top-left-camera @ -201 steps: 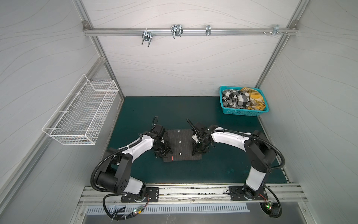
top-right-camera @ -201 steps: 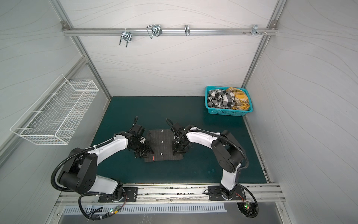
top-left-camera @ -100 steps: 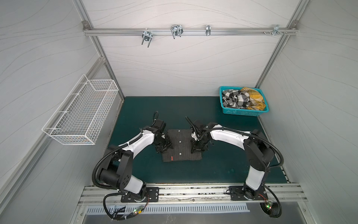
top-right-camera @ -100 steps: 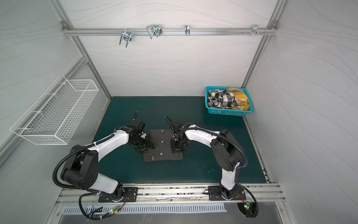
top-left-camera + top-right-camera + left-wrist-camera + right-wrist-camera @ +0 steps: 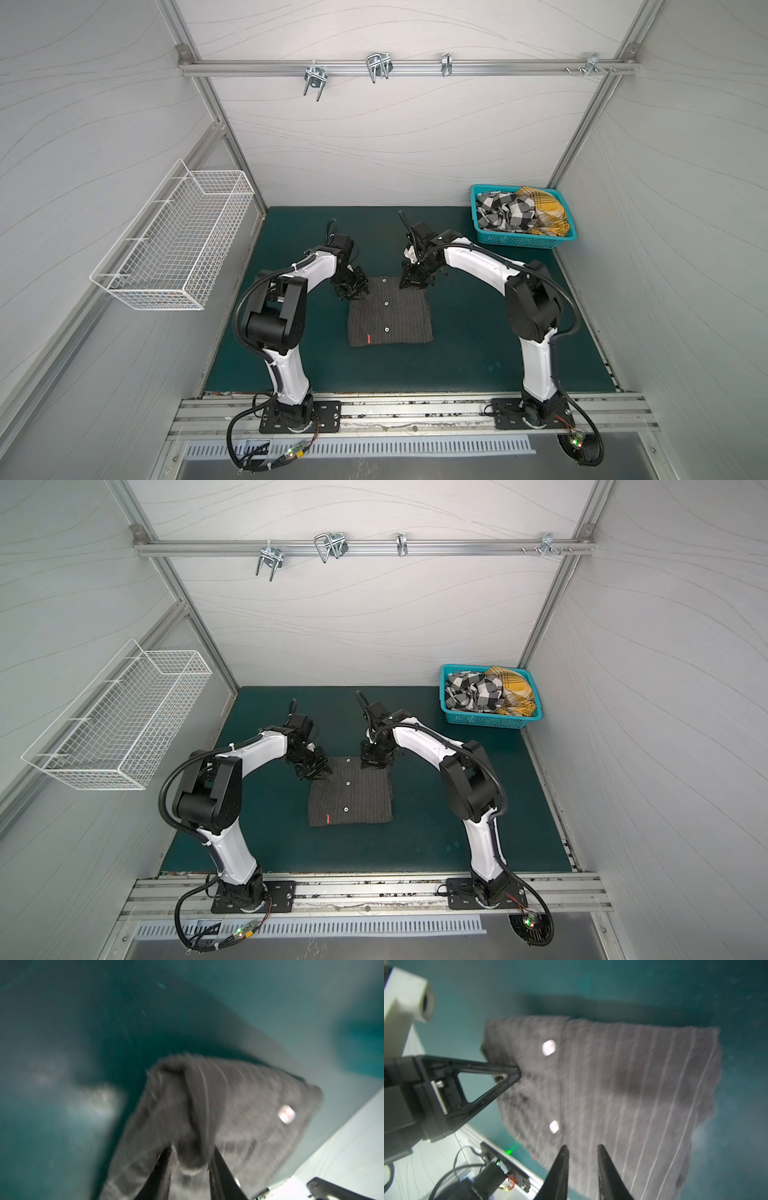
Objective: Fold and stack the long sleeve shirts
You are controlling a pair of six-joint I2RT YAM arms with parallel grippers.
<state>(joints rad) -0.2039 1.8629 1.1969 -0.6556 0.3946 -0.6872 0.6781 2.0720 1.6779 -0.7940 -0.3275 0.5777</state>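
Observation:
The dark pinstriped long sleeve shirt (image 5: pixel 390 316) (image 5: pixel 351 796) lies folded into a square on the green mat, white buttons up. At its far left corner my left gripper (image 5: pixel 358 293) (image 5: pixel 192 1153) is shut on a raised hump of the cloth (image 5: pixel 199 1105); the left wrist view is blurred. Over the shirt's far edge, right of the buttons, my right gripper (image 5: pixel 409 284) (image 5: pixel 582 1147) stands narrowly open, and flat striped cloth (image 5: pixel 623 1084) shows through the gap. The checked shirt (image 5: pixel 503 212) and the yellow plaid shirt (image 5: pixel 544 208) lie crumpled in the basket.
A teal plastic basket (image 5: pixel 519 241) stands at the mat's back right corner. A white wire basket (image 5: pixel 174 237) hangs on the left wall. A metal rail with hooks (image 5: pixel 378 68) crosses overhead. Both arm bases sit on the front rail (image 5: pixel 415 409).
Both grippers have moved from the shirt's sides up to its far edge. The left gripper's jaws have come closer together. The shirt has kept its place and shape.

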